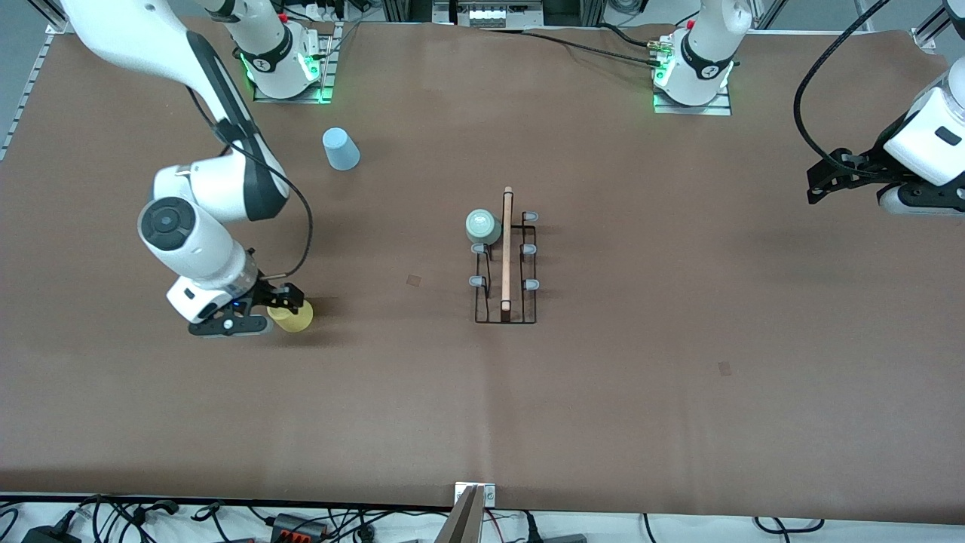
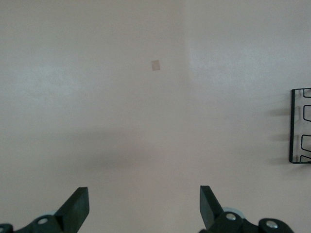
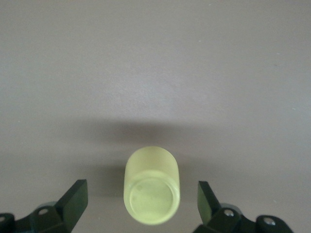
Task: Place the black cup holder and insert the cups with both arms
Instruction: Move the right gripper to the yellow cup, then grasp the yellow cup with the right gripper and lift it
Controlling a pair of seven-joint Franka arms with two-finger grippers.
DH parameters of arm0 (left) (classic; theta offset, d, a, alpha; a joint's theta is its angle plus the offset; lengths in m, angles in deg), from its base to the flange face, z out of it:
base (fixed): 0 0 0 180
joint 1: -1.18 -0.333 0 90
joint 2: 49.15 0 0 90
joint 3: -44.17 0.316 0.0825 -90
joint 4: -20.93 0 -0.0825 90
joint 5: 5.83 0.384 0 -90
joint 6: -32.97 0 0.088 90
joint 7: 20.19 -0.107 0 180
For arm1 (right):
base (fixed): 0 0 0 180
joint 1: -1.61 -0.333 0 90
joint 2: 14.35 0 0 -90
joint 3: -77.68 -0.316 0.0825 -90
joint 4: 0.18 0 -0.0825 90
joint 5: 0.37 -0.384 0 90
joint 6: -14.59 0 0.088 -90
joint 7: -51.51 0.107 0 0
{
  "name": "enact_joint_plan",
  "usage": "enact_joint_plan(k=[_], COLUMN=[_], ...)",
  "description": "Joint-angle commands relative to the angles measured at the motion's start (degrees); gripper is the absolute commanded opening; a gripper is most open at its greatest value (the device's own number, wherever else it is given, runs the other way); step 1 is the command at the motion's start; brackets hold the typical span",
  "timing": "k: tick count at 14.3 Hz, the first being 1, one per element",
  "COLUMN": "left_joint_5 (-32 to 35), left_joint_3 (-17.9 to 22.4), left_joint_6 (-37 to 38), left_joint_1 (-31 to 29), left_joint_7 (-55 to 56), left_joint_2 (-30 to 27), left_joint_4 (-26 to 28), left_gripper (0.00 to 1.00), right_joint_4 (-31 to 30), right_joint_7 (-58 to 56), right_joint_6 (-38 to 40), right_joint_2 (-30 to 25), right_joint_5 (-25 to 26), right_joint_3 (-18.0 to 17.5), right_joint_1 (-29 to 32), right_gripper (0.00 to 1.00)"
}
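right gripper (image 3: 141,204) low at yellow cup (image 3: 151,190), fingers wide either side, not clamped | left gripper (image 2: 144,208) wide, empty, waits over table | black cup holder (image 1: 506,260) mid-table, green cup (image 1: 482,225) on peg | blue cup (image 1: 341,148) near right arm's base | no legible writing | holder's wooden handle shows in front view only

Even, diffuse overhead light is filling the front view; the brown table (image 1: 603,392) is showing no glare. Green lamps are glowing at both arm bases. A soft shadow is lying under the black cup holder (image 1: 506,260), and another beside the yellow cup (image 1: 295,317). The left wrist view is looking washed out and pale, with a faint, broad shadow spreading across the surface. The right wrist view is appearing dimmer and greyer, the yellow cup (image 3: 151,191) casting a blurred dark band.
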Motion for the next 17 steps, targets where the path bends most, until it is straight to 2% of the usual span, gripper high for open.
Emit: enact_joint_plan(k=[1, 7, 16, 17], left_joint_5=[0.0, -0.1, -0.1, -0.1], left_joint_3=[-0.2, -0.2, -0.3, -0.3], left_joint_6=[1.1, 1.4, 1.5, 1.5], left_joint_1=[-0.3, -0.3, -0.2, -0.2], left_joint_7=[-1.2, -1.1, -1.1, -1.1], left_joint_2=[0.3, 0.3, 0.2, 0.2], left_joint_4=[-1.4, -1.3, -1.4, -1.4], left_gripper=[1.0, 1.0, 1.0, 1.0], right_joint_4=[-0.7, -7.0, -8.8, -8.8], right_joint_7=[-0.9, -0.9, -1.1, -1.2], right_joint_6=[-1.7, -11.5, -12.7, -12.8], right_joint_2=[0.5, 1.7, 1.9, 1.9], right_joint_5=[0.9, 0.9, 0.9, 1.0], right_joint_3=[0.0, 0.6, 0.7, 0.7], right_joint_1=[-0.1, 0.3, 0.1, 0.2], right_gripper=[1.0, 1.0, 1.0, 0.92])
